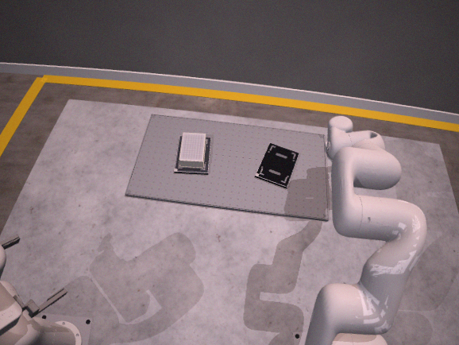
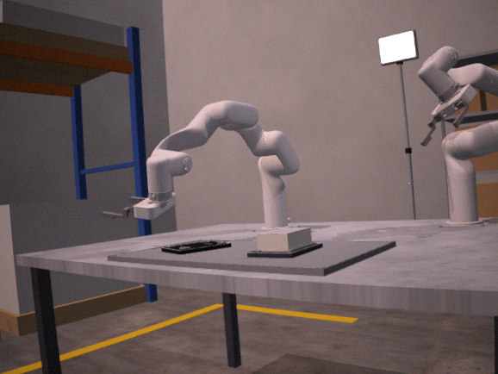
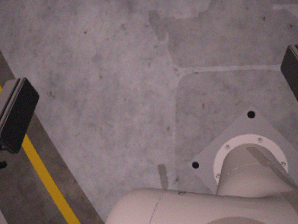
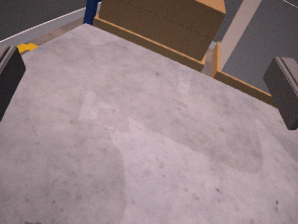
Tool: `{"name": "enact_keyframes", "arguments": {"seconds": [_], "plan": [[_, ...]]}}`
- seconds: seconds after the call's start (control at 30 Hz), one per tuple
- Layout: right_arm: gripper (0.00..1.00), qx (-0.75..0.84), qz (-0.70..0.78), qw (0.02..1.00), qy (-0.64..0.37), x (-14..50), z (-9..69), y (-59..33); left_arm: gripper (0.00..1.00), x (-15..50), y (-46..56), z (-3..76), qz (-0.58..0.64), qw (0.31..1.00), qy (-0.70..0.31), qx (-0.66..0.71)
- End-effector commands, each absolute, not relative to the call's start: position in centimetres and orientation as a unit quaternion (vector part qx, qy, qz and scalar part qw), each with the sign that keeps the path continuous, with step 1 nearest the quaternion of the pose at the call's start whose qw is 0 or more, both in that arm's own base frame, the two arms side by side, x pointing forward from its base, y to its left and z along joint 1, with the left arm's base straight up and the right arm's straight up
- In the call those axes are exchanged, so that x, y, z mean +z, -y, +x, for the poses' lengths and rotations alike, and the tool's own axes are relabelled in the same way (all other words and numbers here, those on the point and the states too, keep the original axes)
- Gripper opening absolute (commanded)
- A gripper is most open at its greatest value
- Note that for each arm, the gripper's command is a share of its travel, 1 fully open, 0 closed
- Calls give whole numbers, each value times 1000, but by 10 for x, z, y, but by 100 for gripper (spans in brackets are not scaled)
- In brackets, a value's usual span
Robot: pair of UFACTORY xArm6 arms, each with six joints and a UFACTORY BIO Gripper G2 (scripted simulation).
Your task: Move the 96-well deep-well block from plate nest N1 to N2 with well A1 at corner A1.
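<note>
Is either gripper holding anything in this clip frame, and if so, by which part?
Nothing is held: the left gripper and the right gripper both stand open, and the deep-well block rests on nest N1.

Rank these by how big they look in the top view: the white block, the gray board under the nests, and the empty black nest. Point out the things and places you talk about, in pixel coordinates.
1. Gray board (image 1: 234, 191) (image 2: 345, 262)
2. Empty black nest (image 1: 283, 167) (image 2: 194, 247)
3. White block (image 1: 194, 147) (image 2: 280, 240)
</note>
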State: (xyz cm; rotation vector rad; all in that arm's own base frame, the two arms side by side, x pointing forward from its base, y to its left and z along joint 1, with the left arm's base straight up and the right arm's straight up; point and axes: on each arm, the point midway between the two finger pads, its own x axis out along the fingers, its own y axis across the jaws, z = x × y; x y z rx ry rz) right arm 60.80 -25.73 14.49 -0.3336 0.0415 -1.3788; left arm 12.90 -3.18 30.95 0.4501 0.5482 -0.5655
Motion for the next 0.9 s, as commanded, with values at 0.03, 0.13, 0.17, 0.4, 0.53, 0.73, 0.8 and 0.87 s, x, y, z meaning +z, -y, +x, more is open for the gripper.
{"name": "enact_keyframes", "arguments": {"seconds": [0.03,0.13,0.17,0.4,0.53,0.73,0.8,0.87], "plan": [[100,-633,-152,759,-17,147,609,257,100,310,32,133,224,896,-266,-278],[100,-633,-152,759,-17,147,609,257,100,310,32,136,230,892,-267,-283],[100,-633,-152,759,-17,147,609,257,100,310,33,137,232,891,-267,-284],[100,-633,-152,759,-17,147,609,257,100,310,33,148,254,878,-273,-300],[100,-633,-152,759,-17,147,609,257,100,310,33,151,261,873,-275,-306],[100,-633,-152,759,-17,147,609,257,100,310,34,163,288,854,-283,-327],[100,-633,-152,759,-17,147,609,257,100,309,34,167,298,847,-287,-335],[100,-633,-152,759,-17,147,609,257,100,309,34,171,309,838,-291,-343]]}}
